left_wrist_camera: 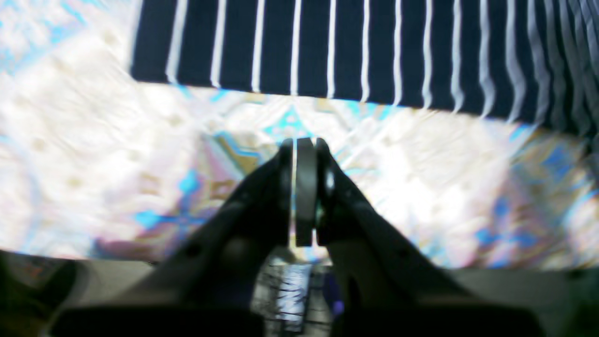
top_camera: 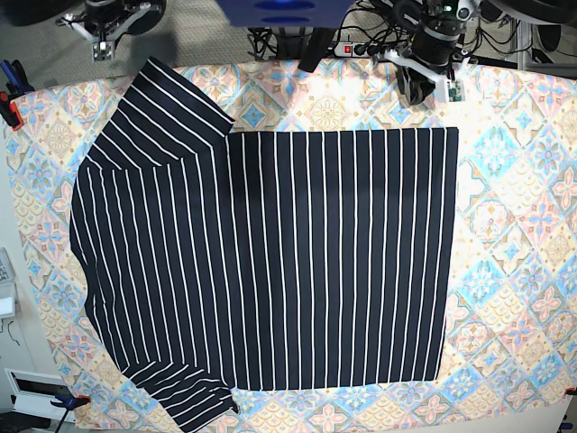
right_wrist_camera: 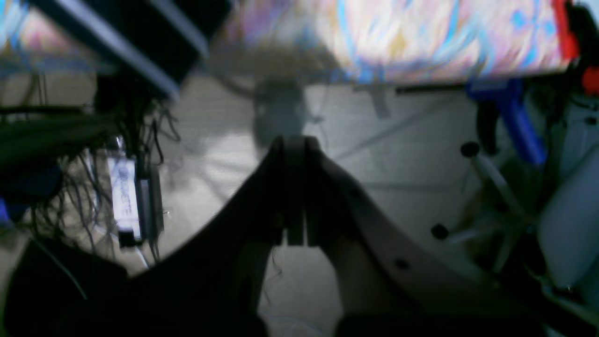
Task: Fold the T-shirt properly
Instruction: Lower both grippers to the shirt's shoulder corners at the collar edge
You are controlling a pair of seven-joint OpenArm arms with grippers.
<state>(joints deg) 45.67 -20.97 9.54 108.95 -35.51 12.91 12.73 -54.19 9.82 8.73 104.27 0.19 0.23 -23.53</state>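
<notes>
The T-shirt [top_camera: 270,271], dark navy with thin white stripes, lies spread flat on the patterned tablecloth [top_camera: 523,225], its sleeves at the left and its straight hem at the right. My left gripper [top_camera: 416,90] hovers just beyond the shirt's far right corner, shut and empty. In the left wrist view the left gripper [left_wrist_camera: 304,142] sits a short way off the T-shirt's edge [left_wrist_camera: 327,47]. My right gripper [top_camera: 105,45] is past the table's far left corner. The right wrist view shows the right gripper [right_wrist_camera: 292,140] shut with nothing in it, over the floor.
Clamps grip the tablecloth [right_wrist_camera: 421,37] at the left edge [top_camera: 9,99] and at the near left corner [top_camera: 68,400]. Cables and a power strip [top_camera: 361,45] lie behind the table. A chair base [right_wrist_camera: 472,196] and a tangle of wires [right_wrist_camera: 126,187] are on the floor.
</notes>
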